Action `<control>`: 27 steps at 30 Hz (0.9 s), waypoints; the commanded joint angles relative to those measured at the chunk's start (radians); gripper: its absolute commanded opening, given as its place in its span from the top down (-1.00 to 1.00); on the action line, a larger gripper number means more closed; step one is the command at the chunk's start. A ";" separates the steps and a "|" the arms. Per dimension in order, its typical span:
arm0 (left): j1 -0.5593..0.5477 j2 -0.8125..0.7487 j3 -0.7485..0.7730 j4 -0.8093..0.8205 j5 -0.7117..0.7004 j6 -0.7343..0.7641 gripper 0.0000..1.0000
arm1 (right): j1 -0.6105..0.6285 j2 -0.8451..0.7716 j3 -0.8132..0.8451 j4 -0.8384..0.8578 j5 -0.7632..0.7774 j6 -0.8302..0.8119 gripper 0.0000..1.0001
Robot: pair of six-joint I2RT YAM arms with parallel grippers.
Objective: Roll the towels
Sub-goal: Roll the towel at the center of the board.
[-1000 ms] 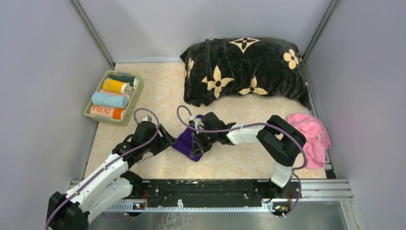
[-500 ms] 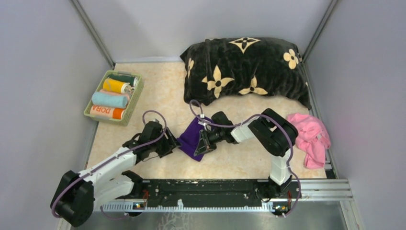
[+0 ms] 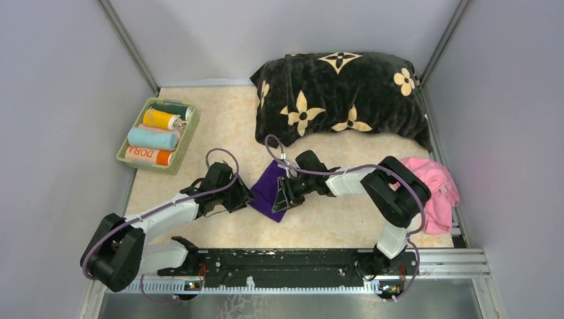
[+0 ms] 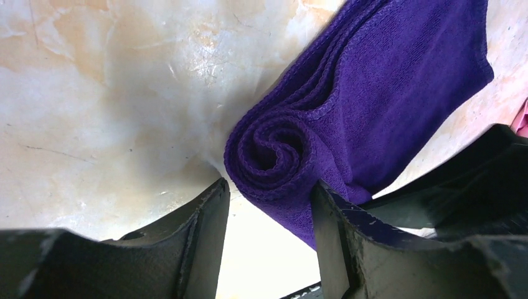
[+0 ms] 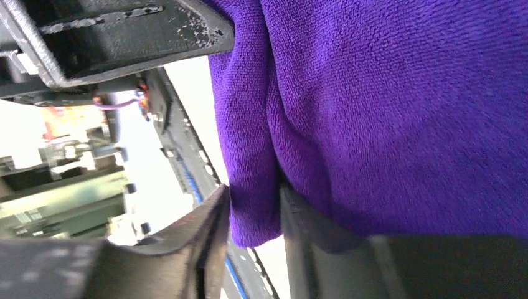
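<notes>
Now: purple towel (image 3: 269,193) lies mid-table between the two arms, partly rolled. The left wrist view shows a tight spiral at one end and a flat tail running off beyond it.

Left gripper (image 3: 243,198): fingers spread, one on each side of the spiral's end. One touches the cloth, the other stands just clear.

Right gripper (image 3: 279,199): fingers a little apart, with a fold of the towel's edge between them. Cannot tell whether they bite on it.

Step in hand, as I judge it: winding the roll further along the tail.
- Left fingers should close squarely on the spiral's core, firmly enough to turn it but without crushing the layers.
- Right should keep the tail flat and lightly taut so each turn lies even.
- Side edges must stay in line, or the roll will cone.
- Terry is soft and springy and will likely unwind if let go early.
- The grippers sit very near each other, so a knock is possible.

Writing: "DORA" in orange on the white part of the orange-and-white roll (image 3: 149,155) in the basket (image 3: 188,136), which also holds light blue, yellow and green rolls. The cushion (image 3: 339,100) bears flower motifs but no lettering. Pink towel (image 3: 435,189) lies heaped at the right, unrolled. Nothing else is legible.
</notes>
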 commanded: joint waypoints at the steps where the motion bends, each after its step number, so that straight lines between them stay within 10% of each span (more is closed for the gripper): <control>1: 0.004 0.029 -0.020 -0.018 -0.030 0.012 -0.15 | 0.031 -0.173 0.074 -0.217 0.205 -0.200 0.19; 12: 0.004 0.049 -0.017 -0.024 -0.029 0.010 -0.14 | 0.363 -0.309 0.171 -0.414 0.859 -0.449 0.07; 27: 0.004 0.062 -0.013 -0.021 -0.021 0.009 -0.16 | 0.565 -0.033 0.261 -0.417 1.183 -0.557 0.09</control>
